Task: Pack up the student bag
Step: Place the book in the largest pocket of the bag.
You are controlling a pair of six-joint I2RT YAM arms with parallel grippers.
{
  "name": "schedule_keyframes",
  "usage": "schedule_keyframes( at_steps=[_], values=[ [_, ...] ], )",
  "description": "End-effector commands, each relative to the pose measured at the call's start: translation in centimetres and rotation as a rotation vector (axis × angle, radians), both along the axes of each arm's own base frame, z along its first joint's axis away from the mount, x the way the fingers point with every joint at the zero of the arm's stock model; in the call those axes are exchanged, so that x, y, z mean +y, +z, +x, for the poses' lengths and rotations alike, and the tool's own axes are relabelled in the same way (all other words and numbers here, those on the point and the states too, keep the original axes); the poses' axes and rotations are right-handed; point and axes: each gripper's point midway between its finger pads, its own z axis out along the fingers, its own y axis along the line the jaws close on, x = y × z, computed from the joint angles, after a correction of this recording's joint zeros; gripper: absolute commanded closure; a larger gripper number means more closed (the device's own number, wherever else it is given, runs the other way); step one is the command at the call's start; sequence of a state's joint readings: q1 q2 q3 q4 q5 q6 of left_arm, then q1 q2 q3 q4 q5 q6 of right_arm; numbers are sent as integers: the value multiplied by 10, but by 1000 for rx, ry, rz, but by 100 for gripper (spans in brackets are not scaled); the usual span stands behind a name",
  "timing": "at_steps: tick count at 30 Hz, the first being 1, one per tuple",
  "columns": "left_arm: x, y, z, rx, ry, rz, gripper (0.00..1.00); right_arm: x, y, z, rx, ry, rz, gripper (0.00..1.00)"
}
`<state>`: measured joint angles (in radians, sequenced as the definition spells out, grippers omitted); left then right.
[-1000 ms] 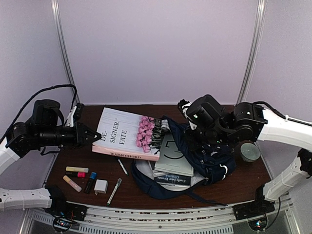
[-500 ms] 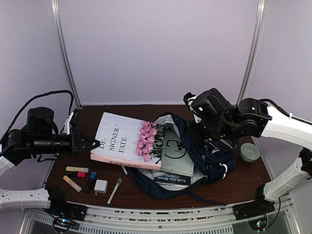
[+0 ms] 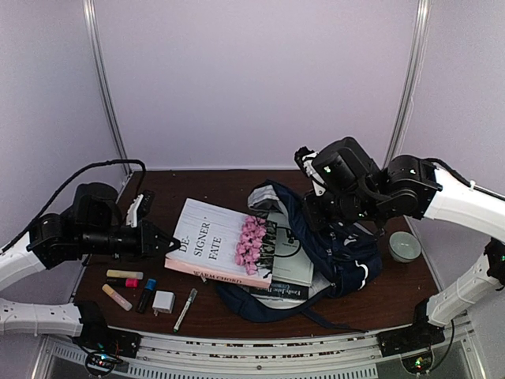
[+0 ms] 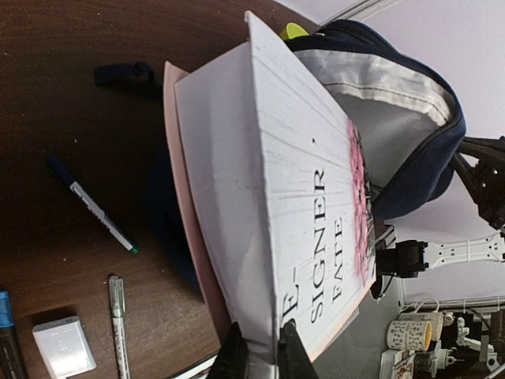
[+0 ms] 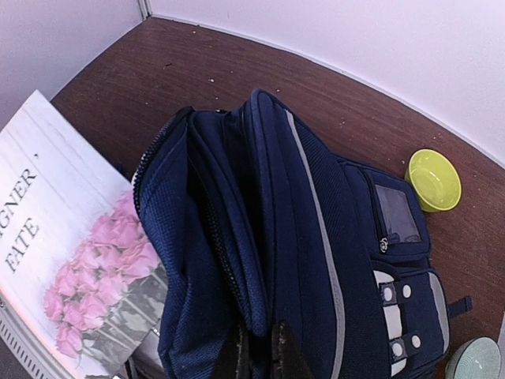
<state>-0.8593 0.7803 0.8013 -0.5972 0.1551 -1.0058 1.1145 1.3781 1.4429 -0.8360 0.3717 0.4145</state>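
Observation:
The student bag [image 3: 347, 257] lies right of centre, navy with pale trim, its mouth facing left and its grey lining [image 4: 379, 118] showing. My right gripper [image 5: 260, 347] is shut on the bag's upper rim fabric [image 5: 260, 260] and holds the mouth up; in the top view it [image 3: 314, 212] sits at the bag's top edge. My left gripper [image 4: 262, 355] is shut on the near edge of a white book with pink roses [image 3: 225, 246]. The book's rose end [image 5: 95, 260] reaches into the mouth, over a grey book [image 3: 293, 264] inside.
Highlighters and markers [image 3: 125, 275], a white charger block [image 3: 163, 301] and a pen [image 3: 185, 308] lie at the front left. Another pen [image 4: 91, 209] lies beside the book. A teal bowl [image 3: 404, 245] stands right of the bag, a yellow-green bowl [image 5: 433, 180] behind it.
My left gripper has carried the white book to the right, so its rose end now lies further into the bag's mouth. The right gripper keeps its hold on the rim.

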Motion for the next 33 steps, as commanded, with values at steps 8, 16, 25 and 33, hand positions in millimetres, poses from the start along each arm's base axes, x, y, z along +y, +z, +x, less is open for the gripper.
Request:
schedule_keyframes(
  at_steps=[8,16,25,33],
  values=[
    [-64,19,54,-26,121,-94,100,52,74,-32,-128,279,149,100],
    [-129,12,82,-31,122,-99,100,92,78,-50,-102,353,174,100],
    [-164,-35,81,2,6,-41,100,99,68,-74,-59,496,202,100],
    [-190,-44,53,-44,-119,-55,84,94,55,-100,-11,628,225,100]
  ],
)
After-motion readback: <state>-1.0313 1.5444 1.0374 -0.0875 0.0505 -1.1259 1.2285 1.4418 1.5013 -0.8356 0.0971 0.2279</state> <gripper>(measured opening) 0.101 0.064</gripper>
